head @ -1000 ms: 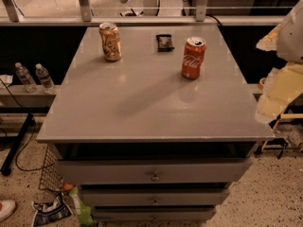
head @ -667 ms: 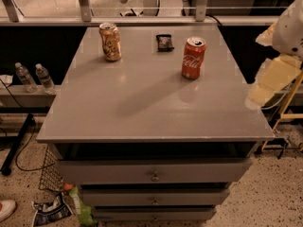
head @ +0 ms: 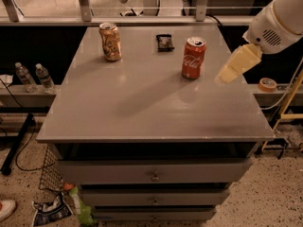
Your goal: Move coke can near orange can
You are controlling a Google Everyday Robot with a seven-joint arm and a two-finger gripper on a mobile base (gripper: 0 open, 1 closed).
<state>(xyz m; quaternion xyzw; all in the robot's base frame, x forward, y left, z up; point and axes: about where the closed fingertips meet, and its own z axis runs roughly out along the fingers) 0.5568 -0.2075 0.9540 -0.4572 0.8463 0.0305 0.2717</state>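
Note:
The red coke can [head: 193,57] stands upright on the grey table top [head: 142,108], right of the middle, toward the back. The orange can [head: 110,41], pale orange-tan with mottled print, stands upright at the back left. My gripper [head: 226,75] reaches in from the right on a white arm [head: 279,20]. It hangs above the table's right side, just right of the coke can and apart from it.
A small dark packet [head: 164,42] lies at the back between the two cans. The table is a drawer cabinet with a drawer handle [head: 154,177] in front. Two water bottles [head: 33,77] stand on a low shelf at left. A tape roll [head: 267,84] lies at right.
The arm and gripper have moved left and farther in over the table, closing in on the coke can. Both cans have stayed in place.

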